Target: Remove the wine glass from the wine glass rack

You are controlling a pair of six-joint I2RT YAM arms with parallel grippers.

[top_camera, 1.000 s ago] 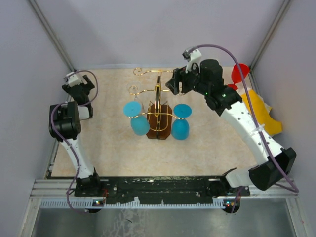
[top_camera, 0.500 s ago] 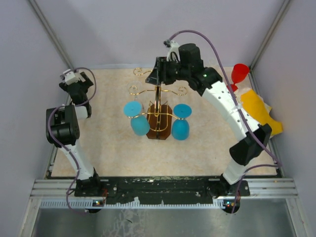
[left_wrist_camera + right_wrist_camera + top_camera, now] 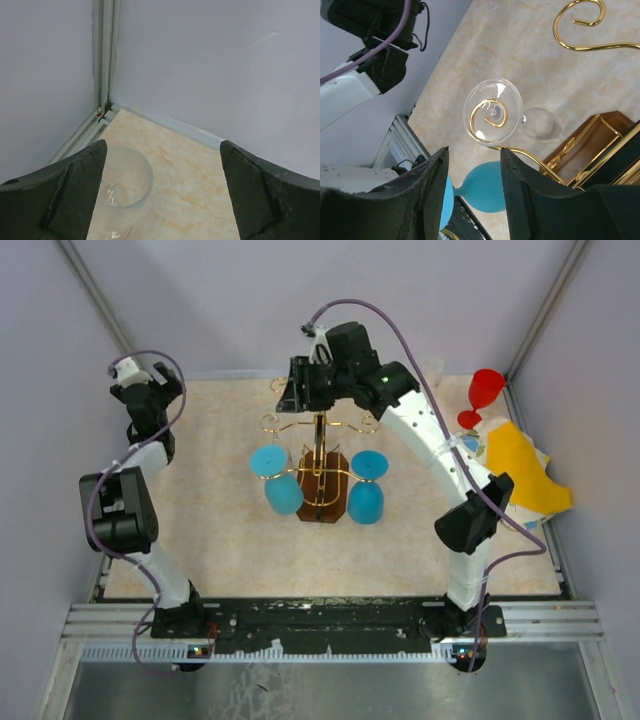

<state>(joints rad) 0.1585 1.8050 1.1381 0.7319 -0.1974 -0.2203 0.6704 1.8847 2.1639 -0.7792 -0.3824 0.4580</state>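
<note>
The wine glass rack (image 3: 320, 430) is a gold wire stand on a dark brown base (image 3: 335, 468) in the middle of the table. A clear wine glass (image 3: 270, 423) hangs upside down from a curled loop on its left; two blue wine glasses (image 3: 281, 483) (image 3: 366, 493) hang lower. My right gripper (image 3: 291, 390) is open and empty above the rack's back left. In the right wrist view the clear wine glass (image 3: 492, 111) hangs just beyond my open gripper (image 3: 473, 160). My left gripper (image 3: 140, 390) is open at the back-left corner, over another clear glass (image 3: 122, 187) standing on the table.
A red wine glass (image 3: 483, 390) stands at the back right beside a yellow object (image 3: 525, 465). Grey walls close the table on three sides. The left arm (image 3: 365, 60) shows at the right wrist view's upper left, and a blue glass (image 3: 487, 192) hangs below the clear one.
My right arm has swung left across the back of the rack, from its right side to above its left arms. My left gripper has risen at the back-left corner.
</note>
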